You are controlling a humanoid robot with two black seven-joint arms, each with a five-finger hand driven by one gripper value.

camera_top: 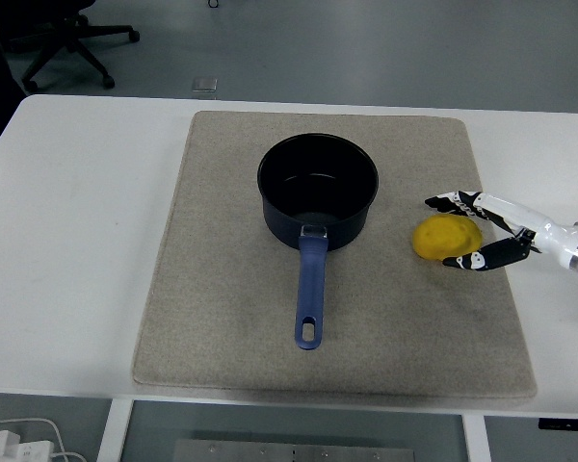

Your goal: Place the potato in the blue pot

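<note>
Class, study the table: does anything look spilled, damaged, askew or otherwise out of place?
Nothing stands out. The blue pot sits upright and empty on the mat, and the potato lies intact beside it with the right hand open around it.

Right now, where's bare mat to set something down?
Free: the mat left of the blue pot and its handle, the strip behind the pot, and the near right corner below the potato. Crowded: right of the pot, where the right hand brackets the potato.
</note>
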